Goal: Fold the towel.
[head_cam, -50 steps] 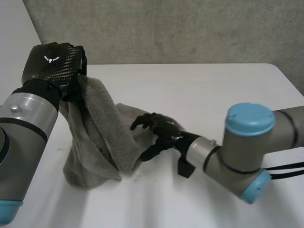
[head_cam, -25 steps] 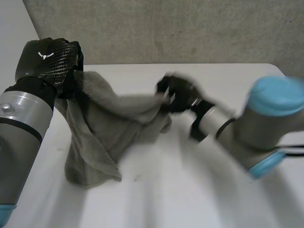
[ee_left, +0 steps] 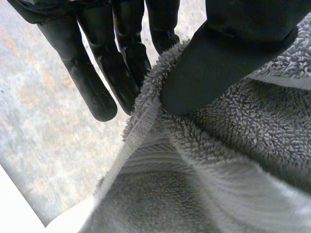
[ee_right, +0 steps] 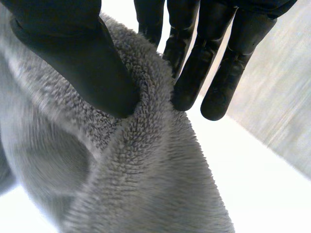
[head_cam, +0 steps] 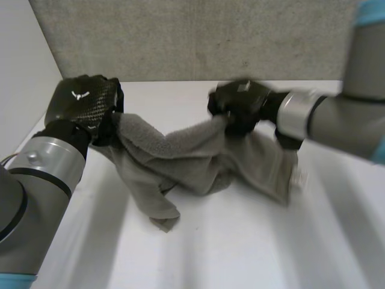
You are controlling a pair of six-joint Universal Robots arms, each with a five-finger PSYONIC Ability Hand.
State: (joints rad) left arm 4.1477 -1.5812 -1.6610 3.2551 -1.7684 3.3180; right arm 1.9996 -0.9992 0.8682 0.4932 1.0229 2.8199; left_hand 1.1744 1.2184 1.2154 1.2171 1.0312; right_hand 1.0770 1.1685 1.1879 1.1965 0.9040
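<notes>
A grey terry towel point(head_cam: 192, 156) hangs stretched between my two hands above the white table point(head_cam: 228, 253). My left hand point(head_cam: 84, 102) holds one end up at the left, and in its wrist view the thumb point(ee_left: 218, 58) pinches the towel's edge point(ee_left: 155, 102) against the fingers point(ee_left: 97, 82). My right hand point(head_cam: 240, 105) is shut on a fold partway along the towel near the table's middle back. There the thumb point(ee_right: 82, 63) presses the towel point(ee_right: 146, 170) against the fingers point(ee_right: 204, 58). The middle sags, and a loose part trails on the table.
A grey wall point(head_cam: 198, 36) runs along the table's far edge. Bare tabletop lies in front of the towel and to the right.
My right hand has closed on the towel's lower part and lifted it up and to the right. The left hand came slightly right and down. The towel now spans both hands.
</notes>
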